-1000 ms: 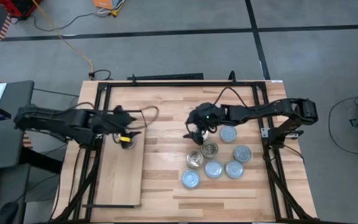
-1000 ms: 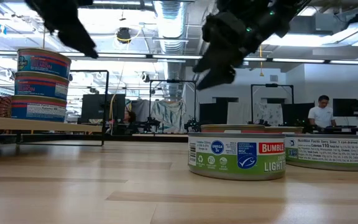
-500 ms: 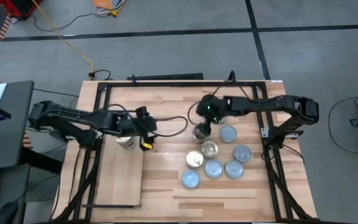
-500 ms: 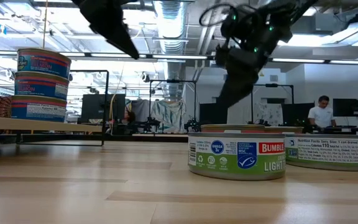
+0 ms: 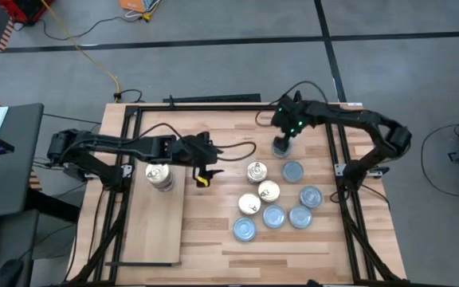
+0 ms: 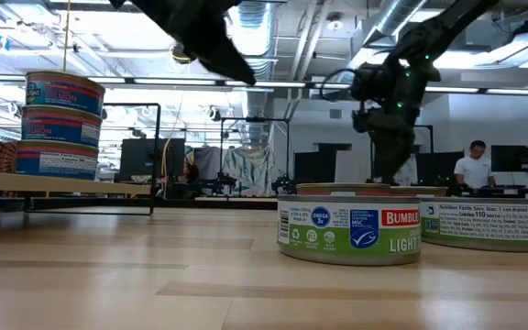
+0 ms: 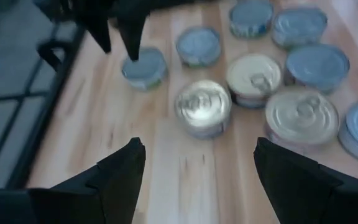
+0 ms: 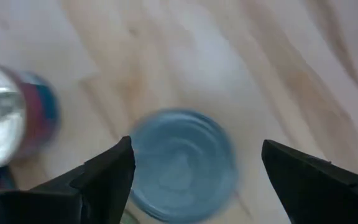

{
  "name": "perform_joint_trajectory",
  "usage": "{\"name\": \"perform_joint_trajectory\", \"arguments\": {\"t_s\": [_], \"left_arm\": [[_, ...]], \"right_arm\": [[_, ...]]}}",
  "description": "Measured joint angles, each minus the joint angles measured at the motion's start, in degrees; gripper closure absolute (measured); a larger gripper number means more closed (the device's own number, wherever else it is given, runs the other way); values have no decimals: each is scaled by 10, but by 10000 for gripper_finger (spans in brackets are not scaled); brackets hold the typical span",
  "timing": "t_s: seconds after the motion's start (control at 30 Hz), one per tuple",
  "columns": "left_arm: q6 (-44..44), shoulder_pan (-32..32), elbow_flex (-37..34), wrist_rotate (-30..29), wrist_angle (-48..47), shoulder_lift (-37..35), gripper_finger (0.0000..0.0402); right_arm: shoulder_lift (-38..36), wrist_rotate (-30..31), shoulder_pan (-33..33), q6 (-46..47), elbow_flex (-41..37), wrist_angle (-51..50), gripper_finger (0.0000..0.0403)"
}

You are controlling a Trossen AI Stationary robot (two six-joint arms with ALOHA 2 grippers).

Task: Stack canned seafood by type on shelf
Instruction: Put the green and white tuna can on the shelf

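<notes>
Three tins stand stacked (image 5: 159,175) at the far end of the pale shelf board (image 5: 154,231); the low view shows the stack (image 6: 60,124) at the left. Loose tins lie on the table's right half: three gold-topped ones (image 5: 255,171) and several blue-topped ones (image 5: 300,216). My left gripper (image 5: 204,171) hangs open between the stack and the loose tins, its fingers (image 7: 123,177) pointing at a gold tin (image 7: 202,107). My right gripper (image 5: 284,137) is open over the farthest blue tin (image 8: 182,165), one finger on each side, not touching it.
Black frame rails (image 5: 349,199) run along both sides and the far edge of the slatted tabletop. A green-labelled tin (image 6: 351,229) stands close to the low camera. Bare wood lies between the shelf board and the loose tins. A person stands far off in the room (image 6: 475,165).
My left gripper has left the stack on the shelf and swung toward the table's right, toward the loose tins, rolling as it went. My right gripper has gone from over the farthest gold tin toward the far right, tipping downward, over the farthest blue tin. Both stay open.
</notes>
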Motion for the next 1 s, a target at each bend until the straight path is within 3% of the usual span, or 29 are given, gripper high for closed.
{"name": "perform_joint_trajectory", "arguments": {"t_s": [0.23,0.47,0.8,1.0], "left_arm": [[20,-10,0,-7,11,0,113],[-1,-10,-6,-12,10,0,113],[52,4,-6,-35,45,0,113],[60,18,-6,-9,48,0,113]], "right_arm": [[0,1,-78,34,0,-17,33],[0,2,-92,25,-22,-10,42],[0,26,-92,6,-82,29,109],[0,28,-99,5,-82,15,145]]}}
